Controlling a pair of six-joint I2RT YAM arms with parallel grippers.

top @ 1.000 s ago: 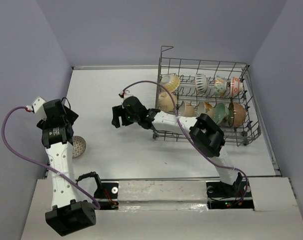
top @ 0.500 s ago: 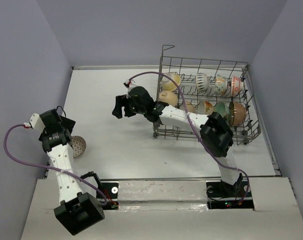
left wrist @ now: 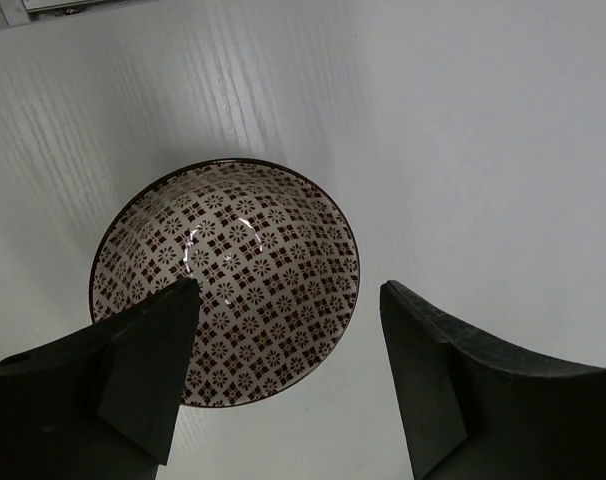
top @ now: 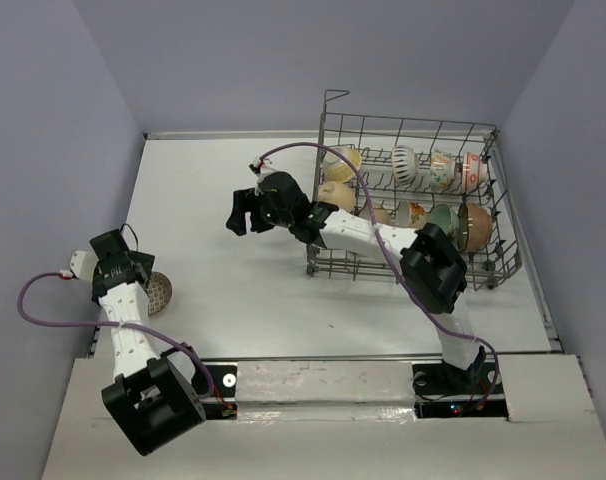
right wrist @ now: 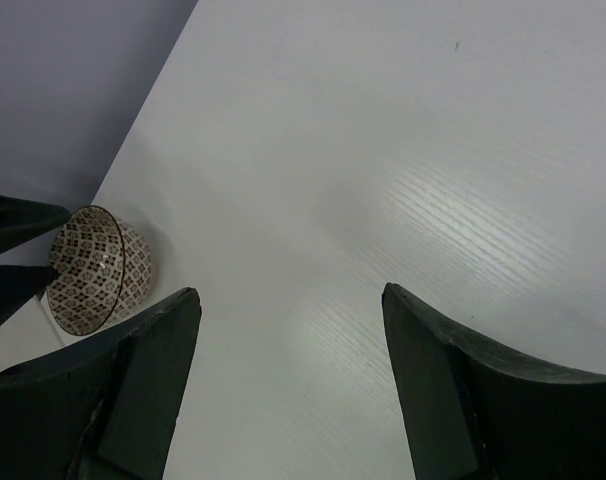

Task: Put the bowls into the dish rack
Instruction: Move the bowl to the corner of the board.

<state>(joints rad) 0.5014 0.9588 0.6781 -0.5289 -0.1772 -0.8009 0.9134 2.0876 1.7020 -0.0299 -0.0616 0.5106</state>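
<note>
Loose bowl (left wrist: 223, 270) sat at the surface's left edge near the near corner, so the left arm (top: 118, 272) hung over it, jaws spread and empty, likely lining up a grab. Other bowls (top: 398, 165) already stood in the rack (top: 408, 124) at the far right, with the right arm (top: 283, 205) beside it, jaws spread and empty. Versus a second earlier, the left arm had pulled back nearer over the bowl and the right had shifted slightly farther; the bowl hadn't moved.

Seen from above, the left arm (top: 126, 320) hides part of the patterned bowl (top: 160, 292) near the near left corner of the table (top: 233, 300). In the dish rack (top: 408, 128), the bowls (top: 473, 228) overlap behind wires and the right arm (top: 358, 233), so their number is unclear.
</note>
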